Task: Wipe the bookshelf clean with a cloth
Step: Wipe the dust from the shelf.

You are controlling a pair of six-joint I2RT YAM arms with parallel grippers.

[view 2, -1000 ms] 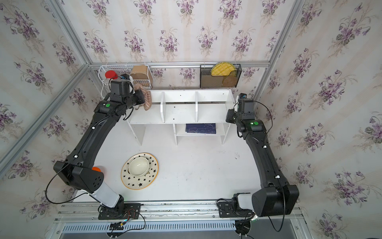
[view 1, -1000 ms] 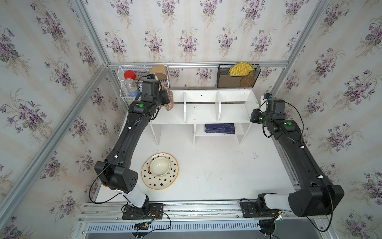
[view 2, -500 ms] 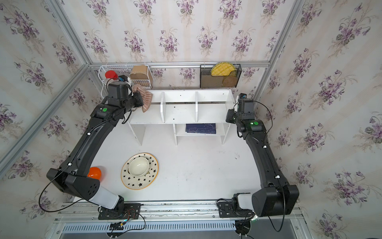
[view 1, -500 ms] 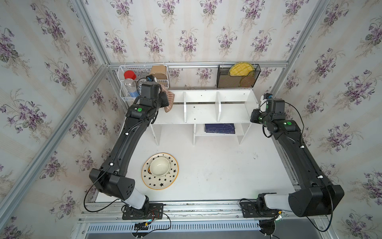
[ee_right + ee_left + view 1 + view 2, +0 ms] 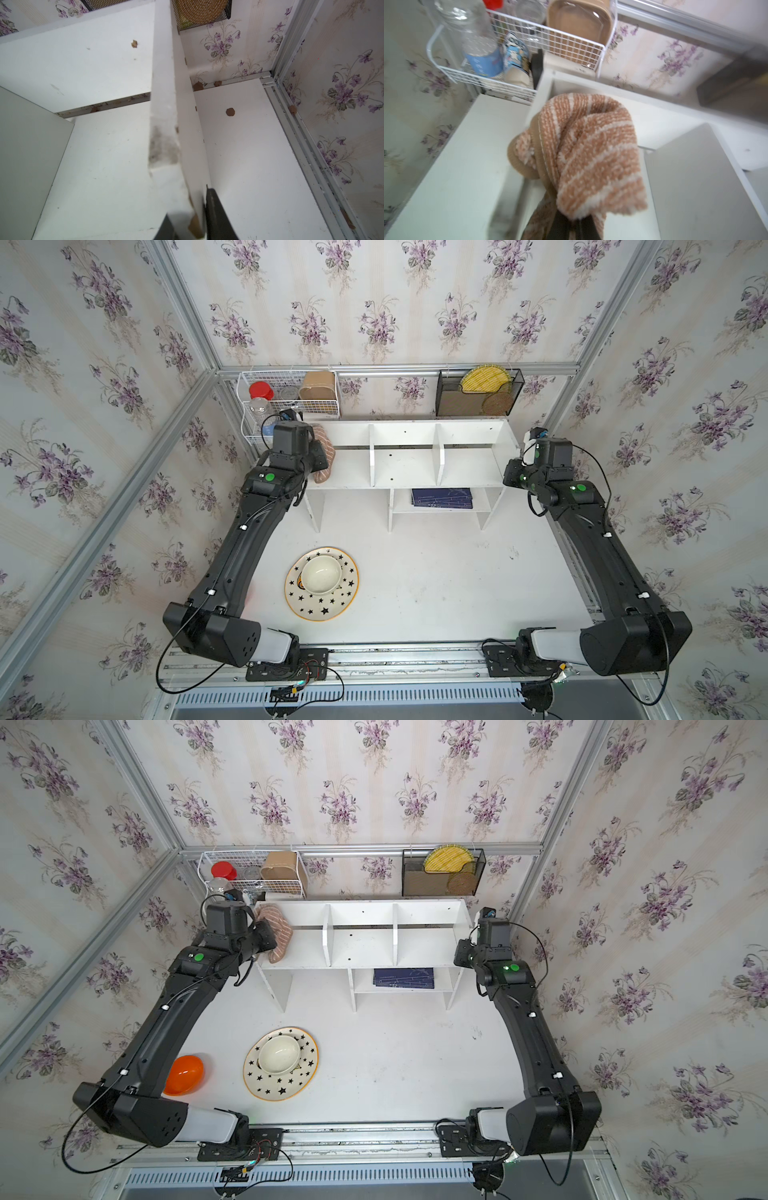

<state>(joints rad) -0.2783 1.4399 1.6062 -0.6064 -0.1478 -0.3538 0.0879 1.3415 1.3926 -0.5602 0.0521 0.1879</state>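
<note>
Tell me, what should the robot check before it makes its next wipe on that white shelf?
1. Cloth gripped: ok, it is bunched in the shut left gripper.
2. Bookshelf steadied: ok, the right gripper clamps its right end panel.
3. Cloth pressing on the shelf floor: cannot tell. It hangs in the left compartment and the contact is hidden.
4. Shelf clean: not ok, a brown crumb shows on the right compartment's back panel.
5. Clearance from the wire basket: cannot tell, the left wrist looks close to it.
</note>
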